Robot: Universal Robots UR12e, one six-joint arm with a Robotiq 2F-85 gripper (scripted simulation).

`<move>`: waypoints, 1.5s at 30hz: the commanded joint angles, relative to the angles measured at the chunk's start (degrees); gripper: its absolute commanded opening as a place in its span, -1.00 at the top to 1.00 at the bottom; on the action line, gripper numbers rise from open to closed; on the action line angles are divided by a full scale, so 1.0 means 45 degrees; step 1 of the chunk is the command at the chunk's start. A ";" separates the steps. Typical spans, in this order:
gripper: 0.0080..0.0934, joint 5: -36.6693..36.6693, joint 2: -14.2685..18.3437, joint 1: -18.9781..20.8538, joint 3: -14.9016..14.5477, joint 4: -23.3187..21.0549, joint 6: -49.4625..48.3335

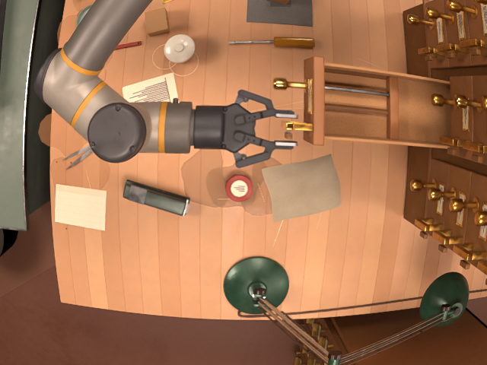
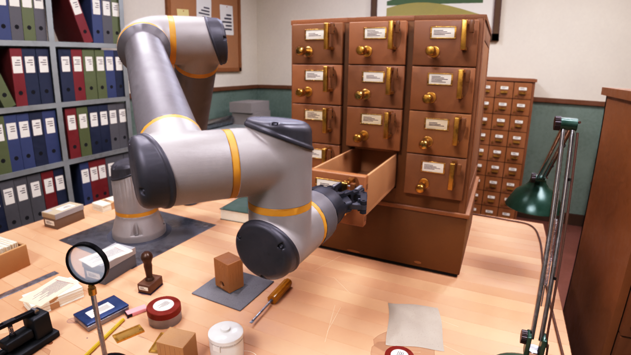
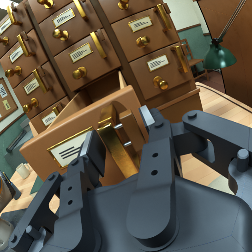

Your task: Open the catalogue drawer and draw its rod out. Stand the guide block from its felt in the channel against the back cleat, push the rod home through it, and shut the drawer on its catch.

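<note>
My gripper (image 1: 286,130) (image 3: 117,137) (image 2: 358,198) hangs just in front of the pulled-out catalogue drawer (image 1: 366,106) (image 2: 355,174), open and empty, with the brass pull handle (image 1: 299,126) (image 3: 112,141) lying between its fingers. The steel rod (image 1: 356,90) lies along the drawer's channel, its brass knob (image 1: 281,83) sticking out of the drawer front. The wooden guide block (image 2: 228,272) stands upright on its grey felt (image 2: 232,285) (image 1: 280,11) on the desk, away from the drawer.
The card cabinet (image 2: 388,132) fills the far side of the desk. A screwdriver (image 1: 275,42) (image 2: 271,299), a red-lidded tin (image 1: 238,188), a sheet of paper (image 1: 302,186), a dark case (image 1: 156,197) and two green lamps (image 1: 256,279) lie around.
</note>
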 commanded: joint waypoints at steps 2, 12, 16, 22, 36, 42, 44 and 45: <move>0.06 -0.0002 -0.0013 -0.0002 -0.0016 0.0003 0.0000; 0.06 -0.0064 0.0037 -0.0066 -0.0118 0.0045 0.0000; 0.06 -0.0120 0.0087 -0.0122 -0.0207 0.0082 0.0000; 0.06 -0.0230 0.0190 -0.0232 -0.0388 0.0159 0.0000; 0.06 -0.0505 0.0462 -0.0505 -0.0869 0.0368 0.0000; 0.06 -0.0582 0.0543 -0.0581 -0.1014 0.0431 0.0000; 0.06 -0.0599 0.0561 -0.0597 -0.1046 0.0445 0.0000; 0.06 -0.0606 0.0568 -0.0604 -0.1059 0.0450 0.0000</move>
